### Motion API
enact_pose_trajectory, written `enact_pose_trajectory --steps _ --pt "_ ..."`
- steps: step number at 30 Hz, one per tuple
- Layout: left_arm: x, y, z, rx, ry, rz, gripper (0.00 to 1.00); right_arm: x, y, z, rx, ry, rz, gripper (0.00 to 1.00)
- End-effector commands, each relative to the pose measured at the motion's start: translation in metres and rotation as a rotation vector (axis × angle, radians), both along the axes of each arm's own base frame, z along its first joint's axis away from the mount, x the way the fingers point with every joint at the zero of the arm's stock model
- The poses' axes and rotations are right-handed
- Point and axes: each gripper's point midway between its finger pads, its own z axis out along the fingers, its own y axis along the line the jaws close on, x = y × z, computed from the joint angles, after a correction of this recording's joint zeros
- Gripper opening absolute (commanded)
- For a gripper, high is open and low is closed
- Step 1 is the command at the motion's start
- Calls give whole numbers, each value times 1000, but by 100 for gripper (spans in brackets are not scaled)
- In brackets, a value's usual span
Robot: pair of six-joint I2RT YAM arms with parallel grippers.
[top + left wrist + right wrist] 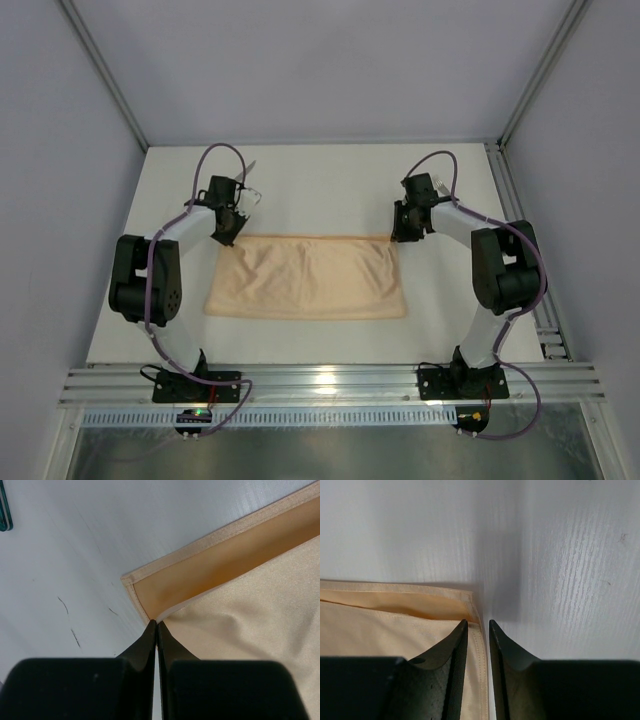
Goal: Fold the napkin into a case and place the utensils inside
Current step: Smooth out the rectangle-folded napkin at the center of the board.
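The napkin (pixel 305 277) lies long axis left-right (folded); left hand (pixel 157 625) pinches its corner, right hand (pixel 478 622) apart.

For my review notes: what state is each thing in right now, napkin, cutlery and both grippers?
napkin: folded once, lying flat on the table, top layer short of the far edge.
left gripper: jaws shut, pinching the top layer's far left corner.
right gripper: jaws slightly open at the far right corner, holding nothing.
green utensil handle: lying on the table, off the napkin, untouched.
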Motion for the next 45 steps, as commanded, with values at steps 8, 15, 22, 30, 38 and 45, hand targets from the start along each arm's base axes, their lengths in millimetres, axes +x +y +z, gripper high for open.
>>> enact_pose_trajectory --steps 8,15,22,30,38,45 --pt "2 0 10 -9 -23 4 0 -10 8 -3 43 -2 44 28" --pt "3 -1 14 -17 -32 7 0 -9 10 6 42 -27 47 5" --pt "2 0 19 -17 -38 8 0 -8 10 15 -6 -50 48 4" --pt "3 -1 22 -21 -47 10 0 -8 3 26 -70 -79 43 9" --pt "4 0 24 -15 -52 10 0 -10 11 27 -68 -82 63 18" --pt "4 0 25 -15 -52 10 0 -12 15 19 -50 -64 75 24"
